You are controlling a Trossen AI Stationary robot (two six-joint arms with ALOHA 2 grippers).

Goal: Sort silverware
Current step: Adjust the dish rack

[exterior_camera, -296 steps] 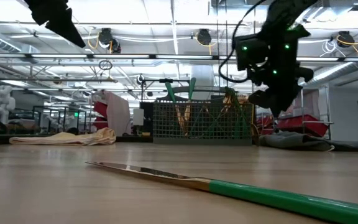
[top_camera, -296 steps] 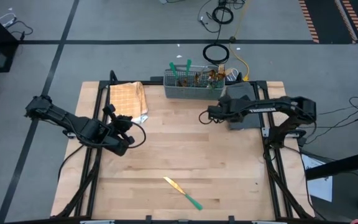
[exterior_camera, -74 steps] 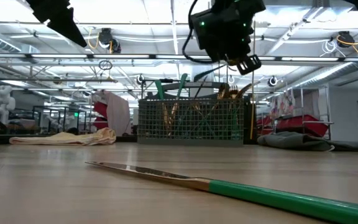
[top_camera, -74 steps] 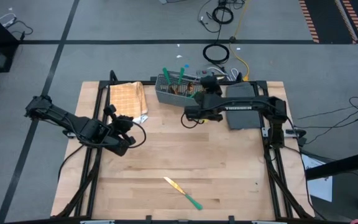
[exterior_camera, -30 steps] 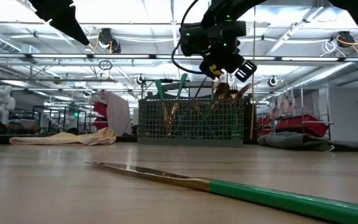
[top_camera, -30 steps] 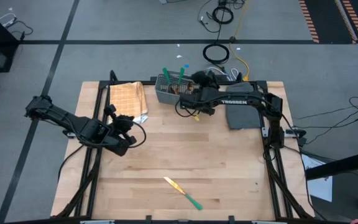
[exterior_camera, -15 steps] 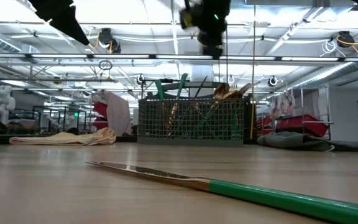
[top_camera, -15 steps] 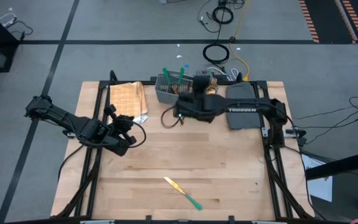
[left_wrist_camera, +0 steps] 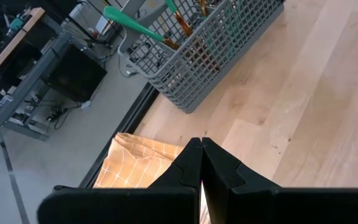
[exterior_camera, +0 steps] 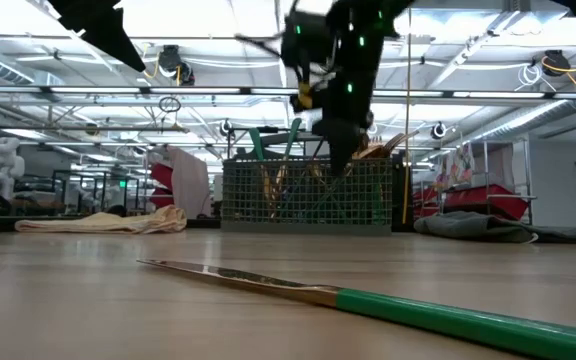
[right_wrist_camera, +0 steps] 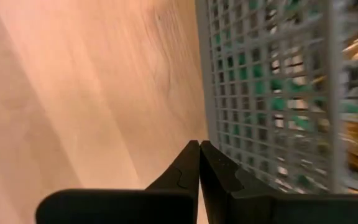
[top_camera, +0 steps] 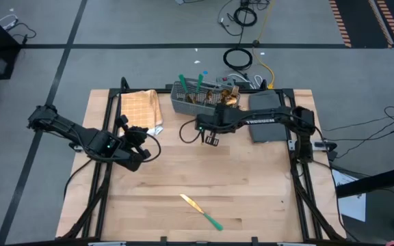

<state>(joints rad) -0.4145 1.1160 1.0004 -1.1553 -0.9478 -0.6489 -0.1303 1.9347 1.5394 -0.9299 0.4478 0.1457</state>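
Note:
One piece of the silverware, a knife (top_camera: 200,212) with a gold blade and a teal handle, lies flat on the table near the front edge; the low view shows this knife (exterior_camera: 368,298) close up. More silverware stands in the grey basket (top_camera: 200,98) at the far edge. My right gripper (top_camera: 210,140) hangs shut and empty just on the near side of the basket (right_wrist_camera: 272,93), fingers (right_wrist_camera: 188,165) pointing down. My left gripper (top_camera: 139,140) waits shut and empty above the table's left part.
A tan checked cloth (top_camera: 141,109) lies at the far left, beside the basket. A grey pad (top_camera: 269,116) lies at the far right under the right arm. Bare wood stretches between the basket and the knife.
My right gripper has left the space above the basket, swung toward the table's left and then toward its near edge, and kept about the same height. It now hangs in front of the basket's near wall. The basket has shifted a little to the left; the knife and the left arm have stayed put.

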